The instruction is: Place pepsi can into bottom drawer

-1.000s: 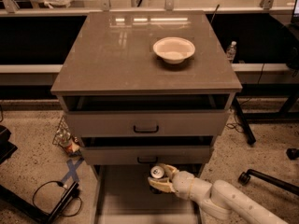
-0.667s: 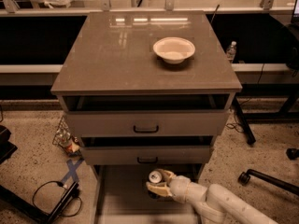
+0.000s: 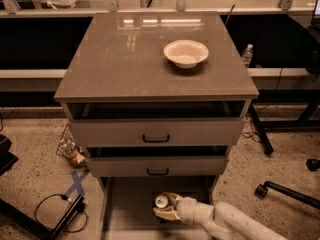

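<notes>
Low over the bottom drawer (image 3: 127, 210) floor, the pincer (image 3: 165, 208) clasps the pepsi can (image 3: 161, 201) by its sides; probably light, smooth and dentable, so a mid-body hold suits it

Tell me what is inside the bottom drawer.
The bottom drawer holds the pepsi can, silver top showing, clasped by the gripper near the middle of the pale floor. The gripper covers the can's lower body and the floor beneath; whether it rests there is hidden.
</notes>
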Robot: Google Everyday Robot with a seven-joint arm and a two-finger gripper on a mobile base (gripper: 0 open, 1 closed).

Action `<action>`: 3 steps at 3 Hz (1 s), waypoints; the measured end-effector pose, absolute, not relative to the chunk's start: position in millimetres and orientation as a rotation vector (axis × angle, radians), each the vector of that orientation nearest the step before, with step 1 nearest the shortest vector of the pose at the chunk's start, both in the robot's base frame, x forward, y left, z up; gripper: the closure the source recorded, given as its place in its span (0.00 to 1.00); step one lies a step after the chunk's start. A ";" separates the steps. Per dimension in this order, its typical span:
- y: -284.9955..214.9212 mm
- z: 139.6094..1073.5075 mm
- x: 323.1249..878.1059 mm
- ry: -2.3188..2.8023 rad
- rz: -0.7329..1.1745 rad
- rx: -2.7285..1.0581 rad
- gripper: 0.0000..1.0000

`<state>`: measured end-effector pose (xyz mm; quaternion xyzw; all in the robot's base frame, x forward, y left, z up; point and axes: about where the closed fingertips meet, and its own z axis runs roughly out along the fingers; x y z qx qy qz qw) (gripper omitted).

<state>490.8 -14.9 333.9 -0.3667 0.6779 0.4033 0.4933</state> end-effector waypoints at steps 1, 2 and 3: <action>-6.6 310.3 489.2 1.627 0.997 -0.931 1.00; 10.6 273.2 491.1 1.594 1.029 -1.008 1.00; 17.0 249.7 489.9 1.588 1.033 -1.058 1.00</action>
